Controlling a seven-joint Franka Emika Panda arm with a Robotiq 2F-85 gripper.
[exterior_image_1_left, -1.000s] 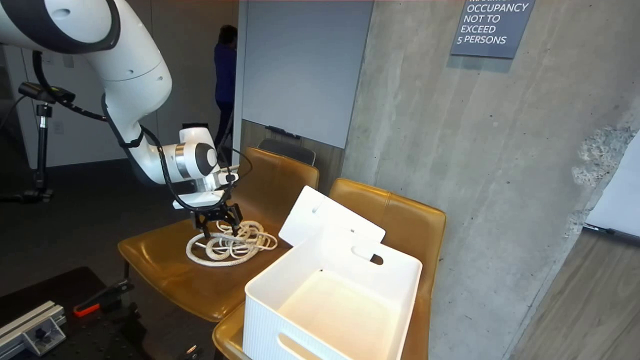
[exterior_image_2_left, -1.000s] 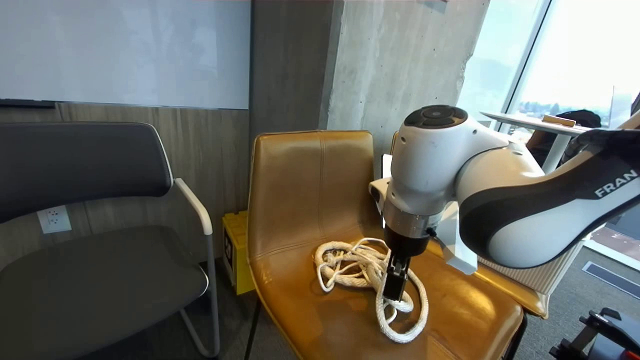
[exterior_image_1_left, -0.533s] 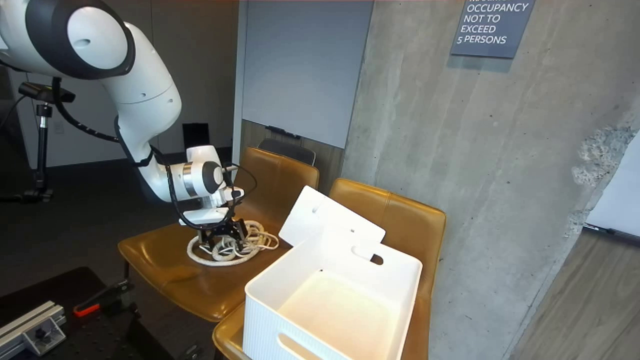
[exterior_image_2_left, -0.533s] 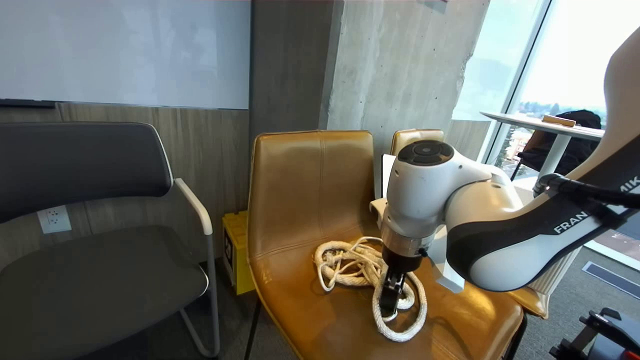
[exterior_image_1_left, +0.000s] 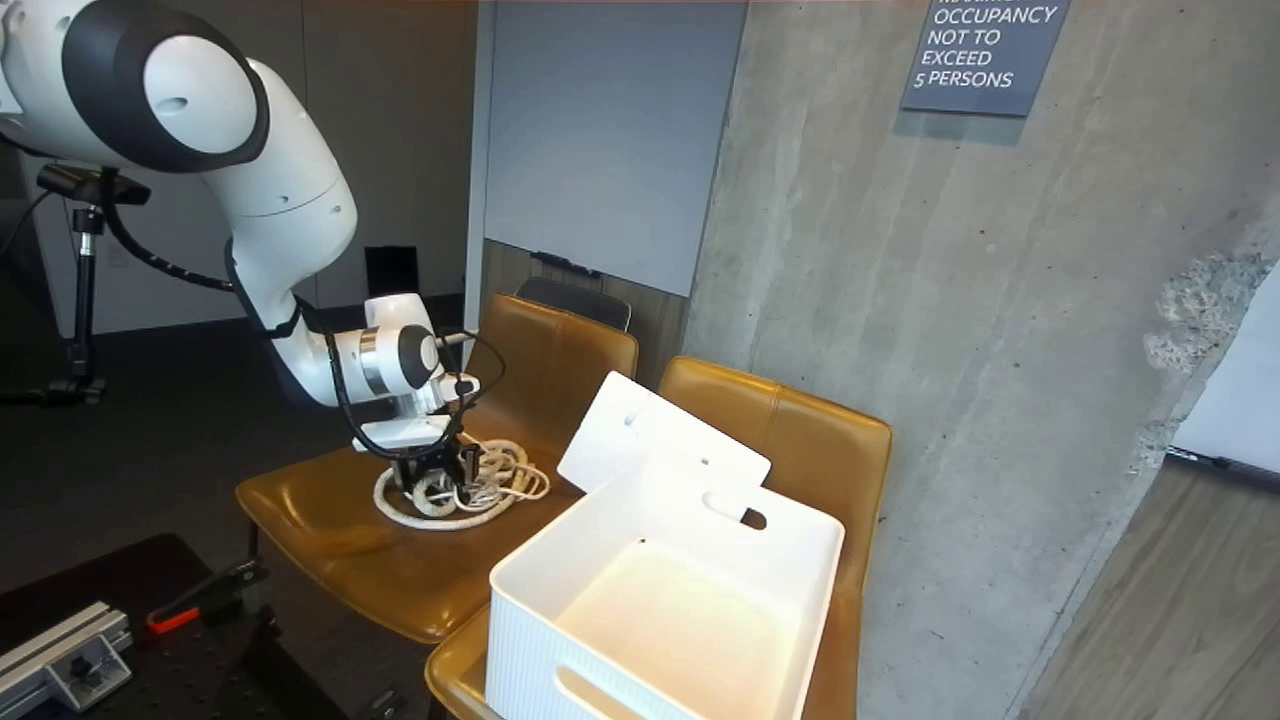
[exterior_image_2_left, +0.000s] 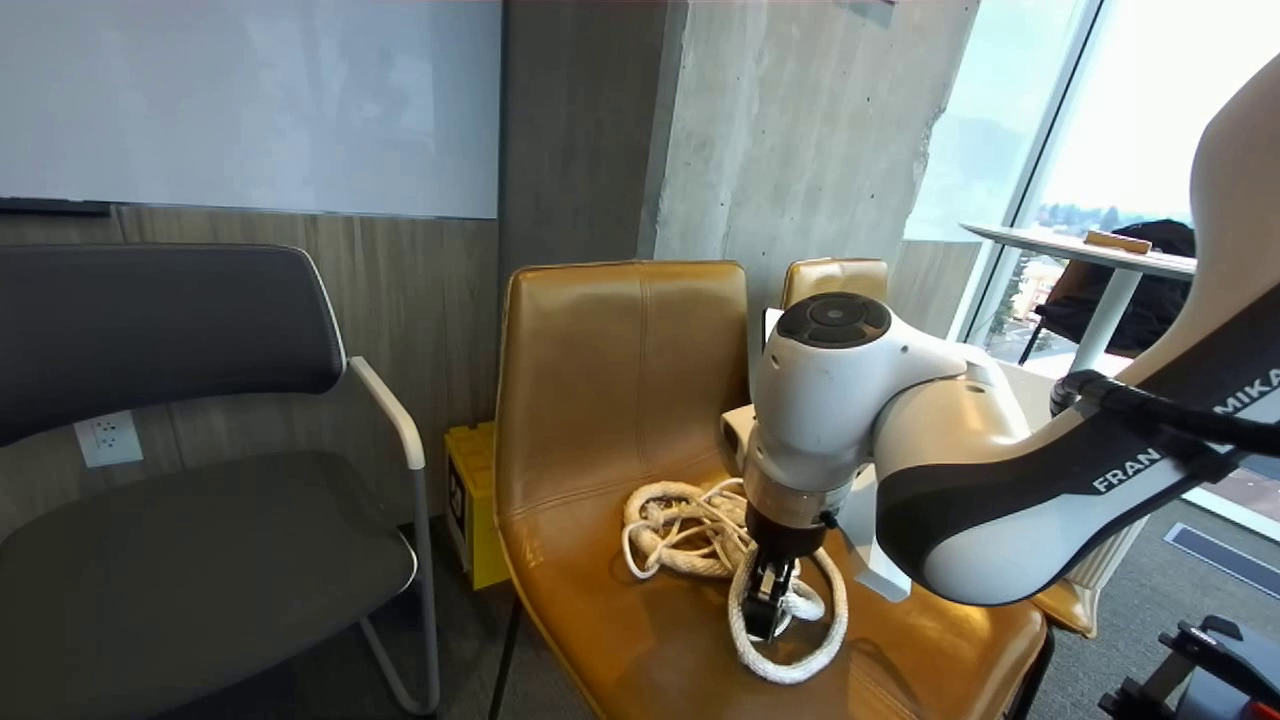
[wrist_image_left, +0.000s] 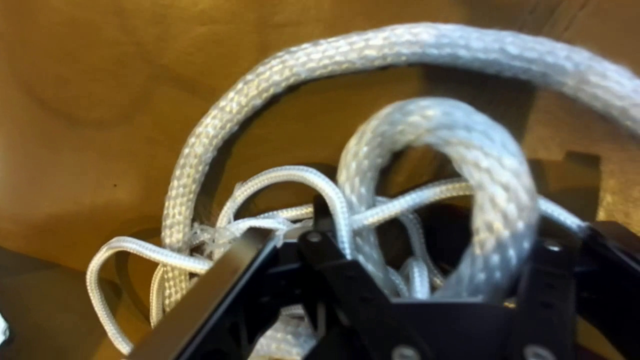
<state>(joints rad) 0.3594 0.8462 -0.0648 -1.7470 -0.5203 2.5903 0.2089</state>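
Note:
A tangle of cream rope, made of thick braid (wrist_image_left: 425, 44) and thin cord (wrist_image_left: 287, 174), lies on the tan chair seat (exterior_image_1_left: 320, 520). Down in this heap sits my gripper (exterior_image_1_left: 437, 482), pointing downward, also seen inside the front loop (exterior_image_2_left: 788, 674) of the rope. In the wrist view a smaller thick loop (wrist_image_left: 500, 200) and several thin strands run between the fingers (wrist_image_left: 322, 235). The jaws are partway apart around these strands. Rope and the gripper body hide the fingertips, so I cannot tell whether they press on the rope.
A white ribbed box (exterior_image_1_left: 530, 640), open at the top, rests on a neighbouring tan chair (exterior_image_1_left: 810, 430), with a white panel (exterior_image_1_left: 640, 430) leaning behind it. A grey armchair (exterior_image_2_left: 200, 560) and a yellow case (exterior_image_2_left: 480, 510) stand beside the rope's chair. A dark bench (exterior_image_1_left: 150, 570) is in front.
The arm has come down into the rope, then shifted slightly sideways. The jaws have narrowed in the last half second. Rope loops have shifted slightly with the gripper. A person in the background has left view.

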